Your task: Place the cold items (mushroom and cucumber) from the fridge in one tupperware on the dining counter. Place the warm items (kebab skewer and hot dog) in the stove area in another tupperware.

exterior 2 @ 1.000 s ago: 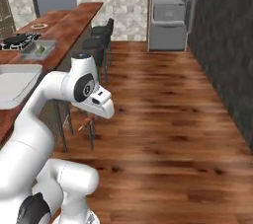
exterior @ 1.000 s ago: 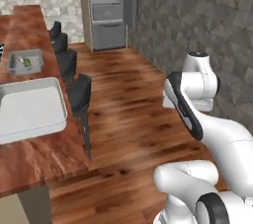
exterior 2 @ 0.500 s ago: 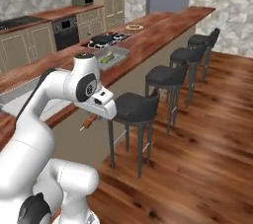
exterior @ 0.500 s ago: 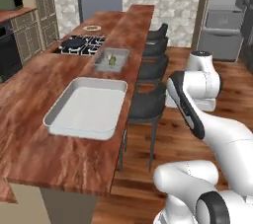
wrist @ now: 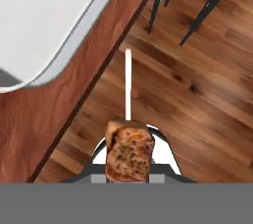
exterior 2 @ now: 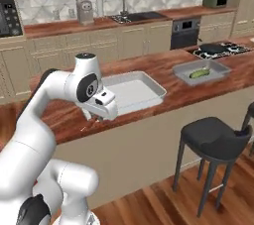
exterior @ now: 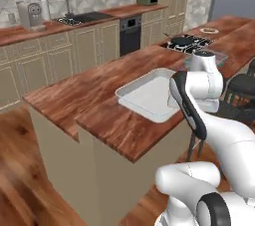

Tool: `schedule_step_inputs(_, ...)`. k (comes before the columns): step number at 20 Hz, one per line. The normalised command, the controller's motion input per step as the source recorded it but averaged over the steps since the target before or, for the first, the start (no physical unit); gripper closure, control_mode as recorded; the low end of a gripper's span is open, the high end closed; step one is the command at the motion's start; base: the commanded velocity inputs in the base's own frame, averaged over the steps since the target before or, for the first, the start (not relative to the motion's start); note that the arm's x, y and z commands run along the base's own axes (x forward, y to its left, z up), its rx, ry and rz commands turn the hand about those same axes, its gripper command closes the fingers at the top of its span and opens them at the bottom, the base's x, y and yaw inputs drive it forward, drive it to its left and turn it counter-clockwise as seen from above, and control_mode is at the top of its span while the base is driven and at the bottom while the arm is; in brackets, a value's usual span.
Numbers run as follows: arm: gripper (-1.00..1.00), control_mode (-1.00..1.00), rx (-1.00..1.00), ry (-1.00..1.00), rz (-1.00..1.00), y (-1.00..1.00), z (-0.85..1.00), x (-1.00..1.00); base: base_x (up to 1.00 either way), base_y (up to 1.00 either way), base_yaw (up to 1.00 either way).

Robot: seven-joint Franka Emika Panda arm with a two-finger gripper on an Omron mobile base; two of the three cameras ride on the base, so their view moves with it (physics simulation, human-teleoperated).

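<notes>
You have two tubs on the dining counter: one wide white tupperware near its front edge and one smaller grey tub farther along. One cucumber lies in the grey tub. One kebab skewer is in view. You can count two stools, perhaps more beyond.

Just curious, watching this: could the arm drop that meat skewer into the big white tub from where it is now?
Probably yes. The gripper, shut on the kebab skewer, hangs just off the dining counter edge beside the empty white tub, with nothing between them.
</notes>
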Motion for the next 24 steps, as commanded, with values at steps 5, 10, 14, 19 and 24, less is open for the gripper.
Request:
schedule_step_inputs(5,1.00,1.00,0.00,0.00,0.00,0.00,0.00,0.00,0.00,-0.46,0.86)
schedule_step_inputs(10,1.00,1.00,0.00,0.00,0.00,0.00,0.00,0.00,-0.26,-0.56,0.82)
schedule_step_inputs(14,1.00,1.00,0.00,0.00,0.00,0.00,0.00,0.00,-0.40,-0.90,0.62)
schedule_step_inputs(19,1.00,1.00,0.00,0.00,0.00,0.00,0.00,0.00,-0.19,-0.73,0.15)
schedule_step_inputs(24,1.00,1.00,0.00,0.00,0.00,0.00,0.00,0.00,0.07,-0.31,-0.10)
